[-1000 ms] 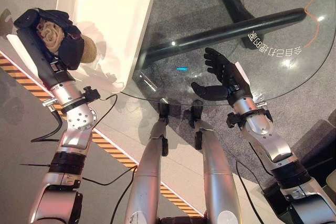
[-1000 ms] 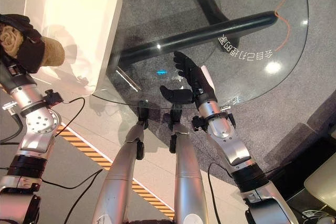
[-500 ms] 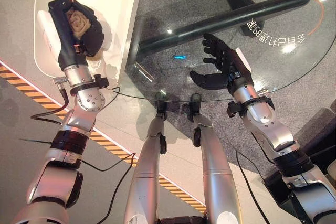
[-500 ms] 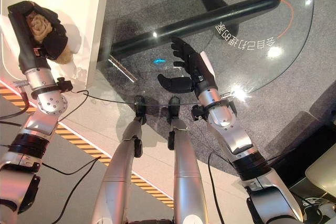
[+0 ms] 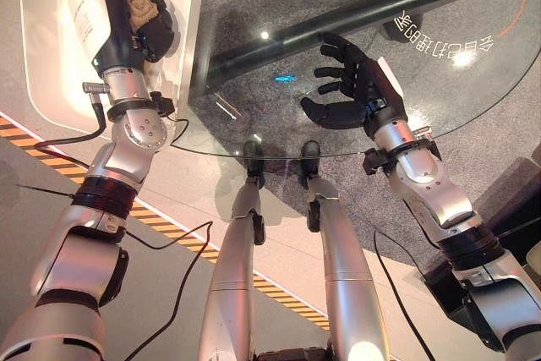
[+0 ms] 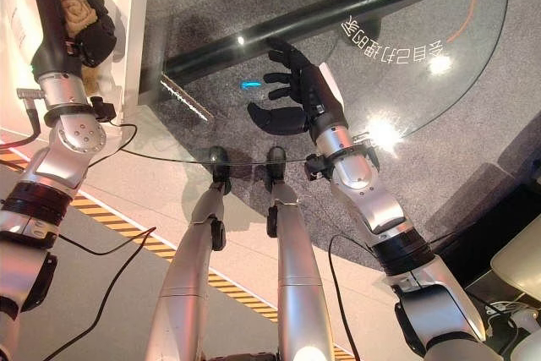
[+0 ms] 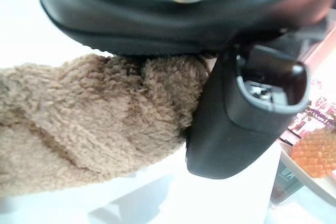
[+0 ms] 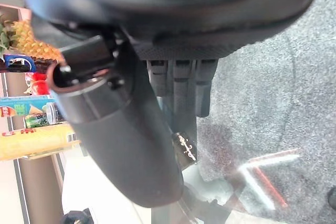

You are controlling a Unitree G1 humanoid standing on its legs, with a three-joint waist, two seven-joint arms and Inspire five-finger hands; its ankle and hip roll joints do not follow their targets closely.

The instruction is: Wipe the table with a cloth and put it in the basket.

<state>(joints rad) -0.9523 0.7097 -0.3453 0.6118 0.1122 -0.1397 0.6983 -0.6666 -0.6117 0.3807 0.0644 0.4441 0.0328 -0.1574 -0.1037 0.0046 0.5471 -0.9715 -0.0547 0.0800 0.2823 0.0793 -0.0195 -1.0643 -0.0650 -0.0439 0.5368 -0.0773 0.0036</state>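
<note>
1. Left hand moved over the last second from beside the near edge of the basket to low over its white floor. Whole view also shifted, so part of that apparent travel belonged to the camera.
2. Fingers and thumb curled tight round the cloth, same clasp as a second ago; cloth rolled up in the palm, clear of the table. Confirmed in the left wrist view: tan pile pressed against the dark thumb, white basket floor beneath.
3. Judged: wiping apparently finished, carry to the basket essentially complete, release not yet made. Remaining step would be loosening the fingers so the cloth drops inside.
4. Right hand held over the near part of the table, fingers spread and relaxed, thumb apart, nothing in it. Barely changed against the earlier frames; idle.
5. Cloth: tan, looped fleecy pile, soft, rolled up into a thick roll. Likely to cling slightly to the fingers and fall limp rather than bounce.
6. Basket: white, smooth, glossy, hard-looking, shallow with rounded corners and raised wall.
7. Table: round clear glass sheet, thin edge, bright reflections on top; dark tubular base and speckled grey floor visible through it. White printed characters on the glass.
8. Floor beside the basket: orange-and-black striped tape.
</note>
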